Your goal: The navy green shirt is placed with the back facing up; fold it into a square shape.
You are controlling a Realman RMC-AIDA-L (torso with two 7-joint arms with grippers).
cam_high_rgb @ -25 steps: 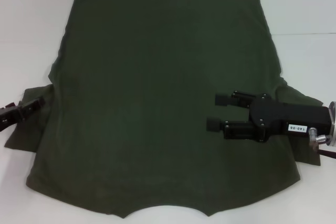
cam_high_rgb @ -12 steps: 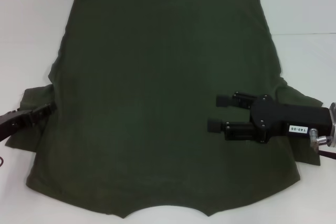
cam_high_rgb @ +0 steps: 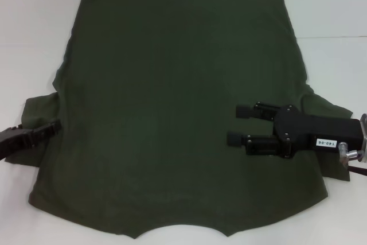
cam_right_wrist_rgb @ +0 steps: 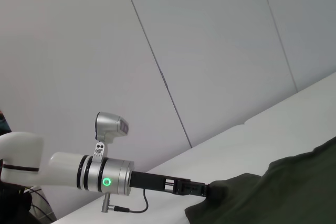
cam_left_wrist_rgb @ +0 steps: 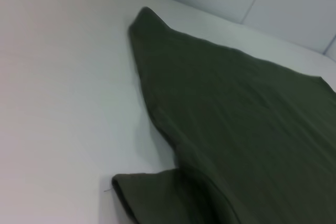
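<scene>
Shirt (cam_high_rgb: 178, 101) flat on desk (cam_high_rgb: 34, 21). Right gripper (cam_high_rgb: 236, 124), tag "140-06", spread wide at 4 o'clock; left gripper (cam_high_rgb: 50, 128) at 8 o'clock sleeve, opening unclear.

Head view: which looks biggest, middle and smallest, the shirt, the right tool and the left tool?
1. Shirt, by far the biggest.
2. Right tool, open above the shirt.
3. Left tool, smallest, though it is partly cut off at the picture's edge.
</scene>
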